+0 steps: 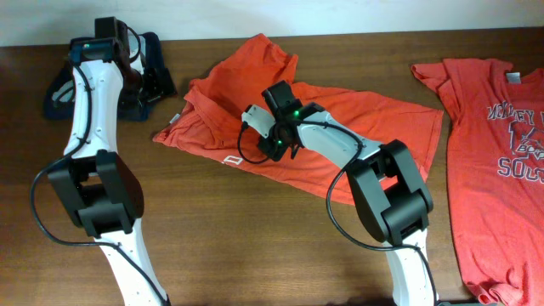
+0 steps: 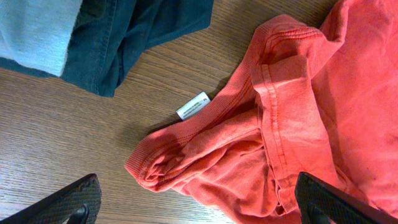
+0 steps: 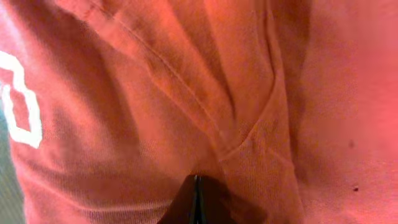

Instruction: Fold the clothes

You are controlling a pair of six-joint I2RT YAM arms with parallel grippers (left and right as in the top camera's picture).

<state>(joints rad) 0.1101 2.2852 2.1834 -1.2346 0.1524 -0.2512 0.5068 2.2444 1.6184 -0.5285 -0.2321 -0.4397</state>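
Nothing folded yet. My right gripper (image 3: 196,186) pinches the crumpled shirt (image 1: 374,110) mid-body; my left gripper (image 2: 199,210) gapes wide at its edge. Second shirt (image 1: 484,195), right of it, waits.

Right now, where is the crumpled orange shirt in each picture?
Overhead: the crumpled orange shirt lies in the middle, left of the flat one.
Left wrist: its collar end fills the right half.
Right wrist: it fills the whole picture.
Shared landmark: its small white label, seen overhead and from the left wrist only.
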